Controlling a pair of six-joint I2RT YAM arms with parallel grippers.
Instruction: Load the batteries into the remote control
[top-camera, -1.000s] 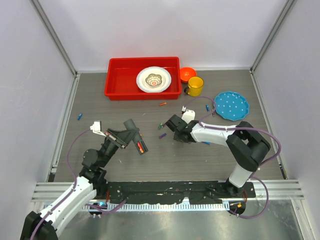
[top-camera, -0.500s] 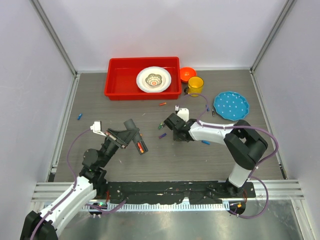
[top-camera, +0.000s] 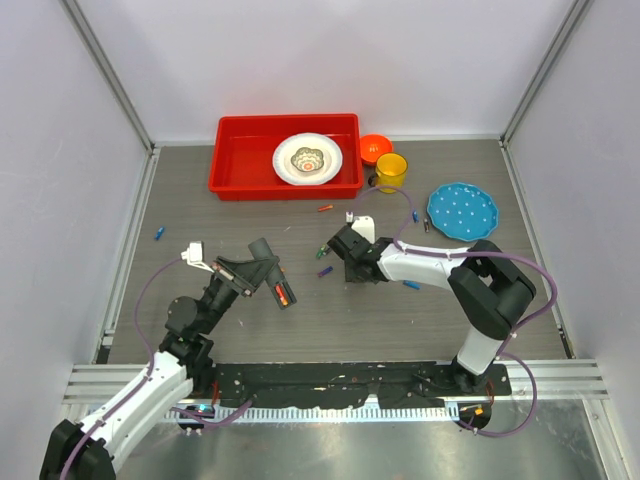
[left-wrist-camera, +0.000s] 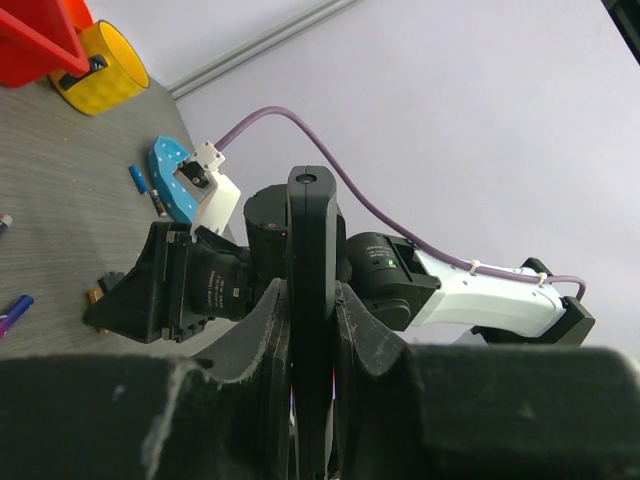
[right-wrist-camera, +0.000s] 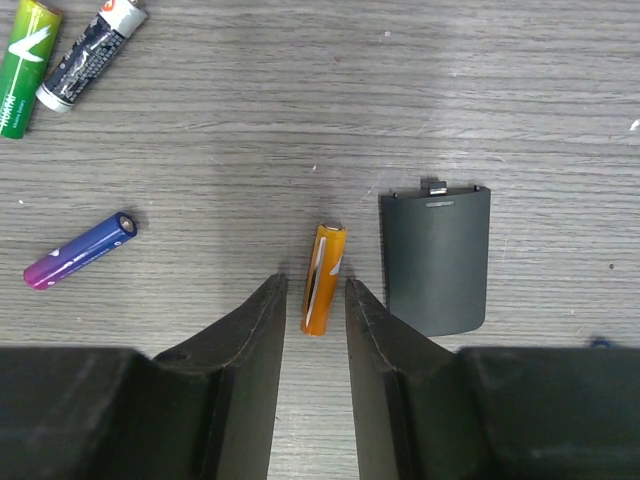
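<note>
My left gripper (top-camera: 262, 272) is shut on the remote control (top-camera: 277, 286), a slim black bar held above the table; a red battery (top-camera: 282, 294) shows in its slot. In the left wrist view the remote (left-wrist-camera: 312, 250) stands edge-on between my fingers. My right gripper (top-camera: 340, 248) is low over the table and open. In the right wrist view its fingertips (right-wrist-camera: 352, 300) straddle the near end of an orange battery (right-wrist-camera: 323, 270) lying on the table, with small gaps either side. The flat black cover (right-wrist-camera: 436, 260) lies just right of it.
A purple-blue battery (right-wrist-camera: 80, 250), a green one (right-wrist-camera: 22, 65) and a black-white one (right-wrist-camera: 90, 50) lie to the left. Other batteries are scattered (top-camera: 325, 208) (top-camera: 159, 234) (top-camera: 411, 285). At the back are a red tray (top-camera: 240, 180), a yellow mug (top-camera: 390, 172) and a blue plate (top-camera: 462, 210).
My right gripper has moved a little left and farther from the bases, coming over the orange battery. The left arm with the remote has not moved.
</note>
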